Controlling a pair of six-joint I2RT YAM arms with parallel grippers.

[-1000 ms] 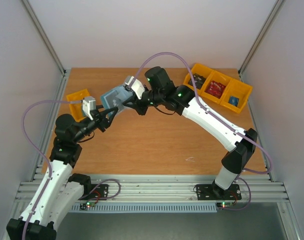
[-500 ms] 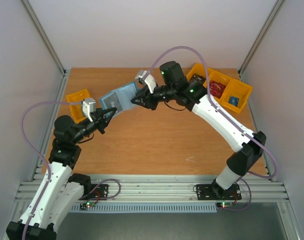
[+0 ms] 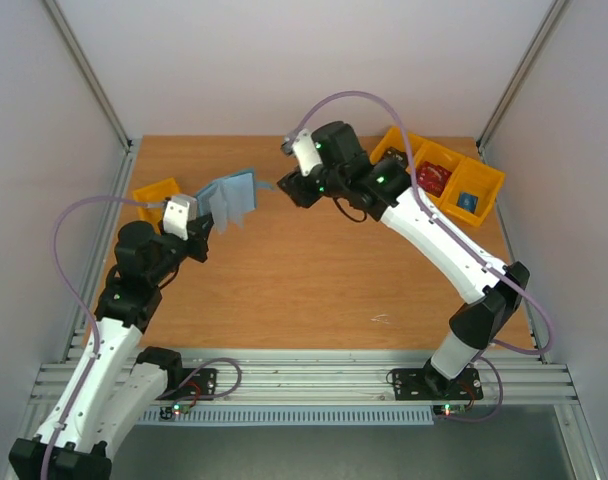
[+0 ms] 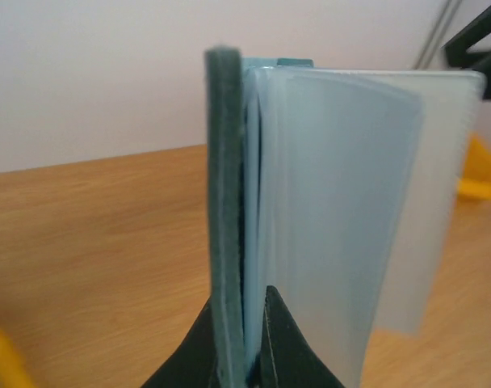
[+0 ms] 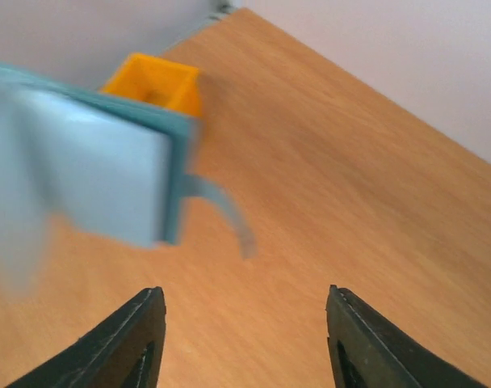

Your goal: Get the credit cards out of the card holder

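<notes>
The card holder (image 3: 230, 198), a teal-blue folding wallet with pale sleeves, hangs open above the table's back left. My left gripper (image 3: 208, 219) is shut on its lower edge. In the left wrist view the card holder (image 4: 224, 186) stands edge-on, pinched at my left gripper (image 4: 244, 303), with its pale sleeves (image 4: 350, 186) fanned to the right. My right gripper (image 3: 283, 186) is open and empty, just right of the wallet and apart from it. In the right wrist view my right gripper (image 5: 244, 297) has only bare wood between its fingers, with the card holder (image 5: 92, 170) blurred at upper left. The credit cards are hidden.
A single yellow bin (image 3: 154, 195) sits at the back left, just left of the wallet. A row of yellow bins (image 3: 439, 180) with red, black and blue items stands at the back right. Grey walls enclose the wooden table (image 3: 324, 270).
My right gripper has let go of the card holder, opened and drawn back to the right. My left gripper has shut on the holder and turned it.
</notes>
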